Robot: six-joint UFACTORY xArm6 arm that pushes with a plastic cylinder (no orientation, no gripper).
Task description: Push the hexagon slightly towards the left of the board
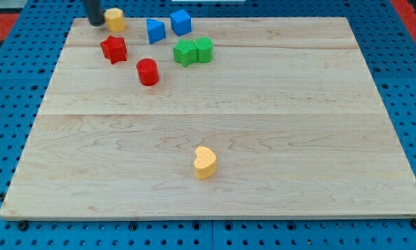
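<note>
Camera view, near to far, all placed from yellow hexagon (pixel 115 19). Yellow heart (pixel 205 162) well toward view's bottom-right, alone on desk (pixel 298 139). Red cylinder (pixel 148 71) below-right; red star (pixel 114 49) just below. Green pair (pixel 194 51), blue blocks (pixel 168 26) to right. Tool: plain rod, no jaws, holds nothing; tip (pixel 94 23) touching or just beside hexagon's left face. Judged step: approach. Leftward push needs contact on right face, so tip likely must go round first.
</note>
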